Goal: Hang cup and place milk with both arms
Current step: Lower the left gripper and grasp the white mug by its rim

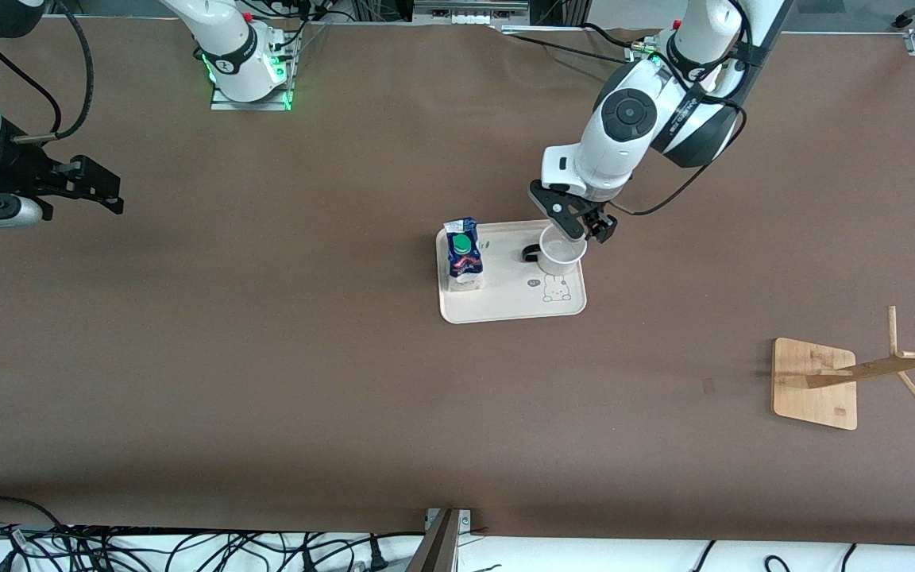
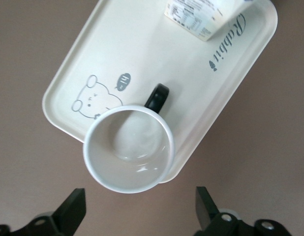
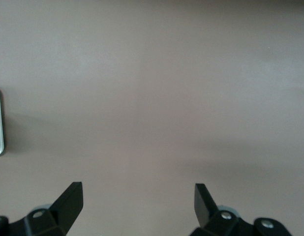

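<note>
Brown tabletop (image 1: 283, 357) all round, and the action sits mid-table, slightly toward the robots' edge. The left gripper (image 1: 577, 226) hangs just over the cup (image 1: 562, 254), fingers (image 2: 73, 209) spread wide with nothing between them; in the left wrist view the mug's rim sits just ahead of the open tips. So I'd call this the approach for the cup grasp, with hanging not yet started.

The cup stands upright on the cream tray (image 1: 505, 306), at the tray's corner nearest the left arm's base, its black handle (image 2: 157, 97) pointing toward the milk (image 1: 464, 256), which stands at the tray's other end.

Next move probably needs the fingers to drop around the rim, leaving the handle free for the wooden rack (image 1: 847, 377) near the left arm's end.

The right gripper (image 1: 88, 189) waits open over bare table at the right arm's end.

Readable stuff: "Rabbit" along the tray's rim, "hi" in the bunny's speech bubble. The carton's small print is illegible.
</note>
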Controlling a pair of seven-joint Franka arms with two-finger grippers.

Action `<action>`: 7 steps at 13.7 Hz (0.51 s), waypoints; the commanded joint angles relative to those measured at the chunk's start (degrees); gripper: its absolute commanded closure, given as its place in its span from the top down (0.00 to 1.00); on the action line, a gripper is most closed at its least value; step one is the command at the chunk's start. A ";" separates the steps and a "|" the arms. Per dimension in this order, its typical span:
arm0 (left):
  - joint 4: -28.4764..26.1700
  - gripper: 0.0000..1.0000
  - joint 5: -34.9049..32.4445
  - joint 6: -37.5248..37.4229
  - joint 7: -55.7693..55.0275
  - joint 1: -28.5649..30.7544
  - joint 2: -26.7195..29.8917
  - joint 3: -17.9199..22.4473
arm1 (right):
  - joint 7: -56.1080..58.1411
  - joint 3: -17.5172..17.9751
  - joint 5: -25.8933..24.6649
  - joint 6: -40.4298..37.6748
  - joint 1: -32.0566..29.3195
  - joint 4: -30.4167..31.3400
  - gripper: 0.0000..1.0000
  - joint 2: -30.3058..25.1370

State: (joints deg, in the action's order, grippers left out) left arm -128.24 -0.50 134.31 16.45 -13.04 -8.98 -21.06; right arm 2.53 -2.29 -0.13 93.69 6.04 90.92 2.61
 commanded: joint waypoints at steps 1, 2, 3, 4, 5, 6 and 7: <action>-0.44 0.82 -3.43 2.44 1.30 -0.49 -1.12 -0.04 | 0.02 0.44 -0.14 -1.05 -0.33 -1.45 1.00 0.55; -0.44 0.82 -3.54 2.53 1.30 -0.41 -0.87 -0.04 | 0.02 0.44 -0.14 -1.05 -0.33 -1.45 1.00 0.55; -0.35 0.79 -3.98 2.53 1.39 -0.32 -0.78 -0.04 | 0.02 0.44 -0.14 -1.05 -0.33 -1.36 1.00 0.55; -0.35 0.73 -4.24 2.88 1.30 -0.58 -1.30 -0.04 | 0.02 0.44 -0.14 -1.05 -0.33 -1.45 1.00 0.55; -0.17 0.69 -5.64 3.49 1.30 -1.02 -2.52 -0.04 | 0.02 0.35 -0.14 -1.05 -0.33 -1.36 1.00 0.55; -0.09 0.68 -7.48 4.89 1.30 -1.02 -3.32 -0.04 | 0.02 0.44 -0.14 -1.05 -0.33 -1.36 1.00 0.55; -0.08 0.63 -8.28 6.21 1.30 -1.02 -4.20 -0.04 | 0.02 0.35 -0.14 -1.05 -0.33 -1.45 1.00 0.55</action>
State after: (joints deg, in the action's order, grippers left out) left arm -128.93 -6.33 138.12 16.99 -13.83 -10.97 -21.09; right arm 2.53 -2.29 -0.13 93.68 6.05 90.92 2.61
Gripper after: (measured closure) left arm 0.304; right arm 0.000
